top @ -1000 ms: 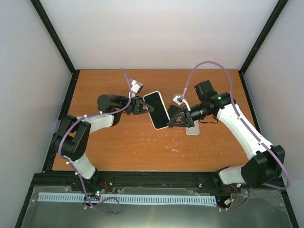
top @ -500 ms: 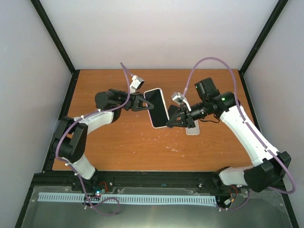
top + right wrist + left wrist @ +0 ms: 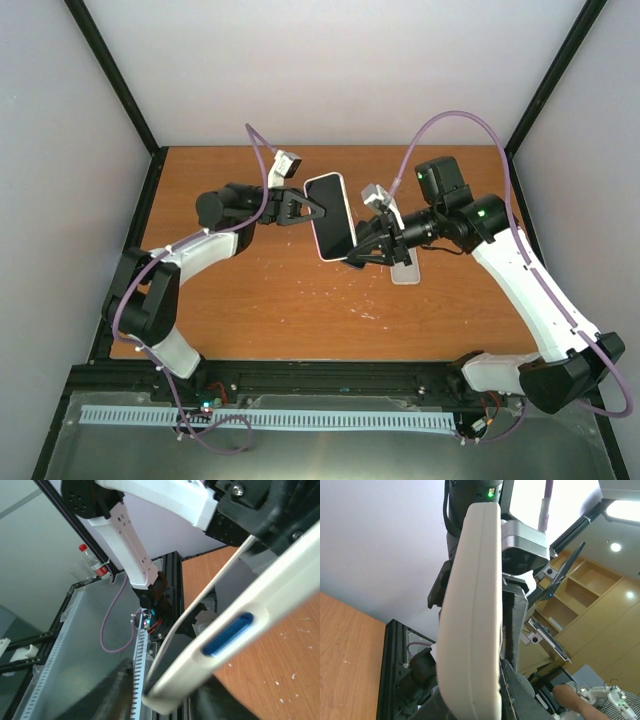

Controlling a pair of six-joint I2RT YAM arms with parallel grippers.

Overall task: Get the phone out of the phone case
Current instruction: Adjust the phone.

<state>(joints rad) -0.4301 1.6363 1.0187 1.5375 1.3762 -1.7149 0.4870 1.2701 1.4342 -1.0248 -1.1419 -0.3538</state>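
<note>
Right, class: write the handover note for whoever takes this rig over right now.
Left gripper: shut on the case at its left edge.
Right gripper: shut on its opposite edge.
Phone: in the case, held above the table between both arms.
Done: lifted.
Left: pull phone and case apart.
Pale flat object lies on the table below the right gripper; unidentifiable.

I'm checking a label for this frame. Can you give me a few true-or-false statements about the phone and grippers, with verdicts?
1. The left gripper and the right gripper both grip the phone. True.
2. The phone lies flat on the table. False: it is held up between the grippers.
3. The phone's screen is lit. False: it is dark.
4. A white object lies on the table below the right gripper. True.
</note>
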